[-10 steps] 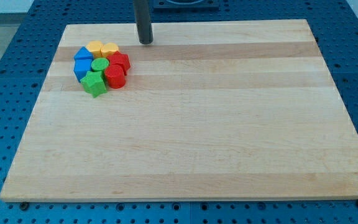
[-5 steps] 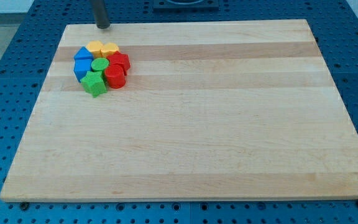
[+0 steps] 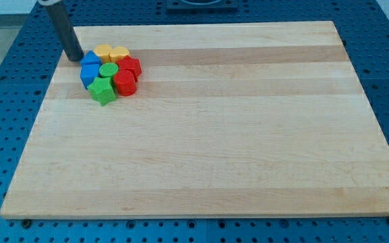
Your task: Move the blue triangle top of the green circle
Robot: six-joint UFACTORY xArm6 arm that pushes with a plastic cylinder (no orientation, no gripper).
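A tight cluster of blocks sits near the board's top left corner. The green circle (image 3: pixel 109 69) is in its middle. Two blue blocks lie on the cluster's left: the upper one (image 3: pixel 90 59) looks like the blue triangle, the lower one (image 3: pixel 88 75) is blocky. My tip (image 3: pixel 73 57) stands on the board just left of the upper blue block, no gap showing between them. The dark rod rises from it toward the view's top left.
Two yellow blocks (image 3: pixel 111 52) lie at the cluster's top. Two red blocks (image 3: pixel 127 74) lie at its right. A green star (image 3: pixel 102 90) lies at its bottom. The wooden board (image 3: pixel 221 135) rests on a blue perforated table.
My tip has moved from the board's top edge near the middle leftward, then down, to just left of the upper blue block. No block has moved.
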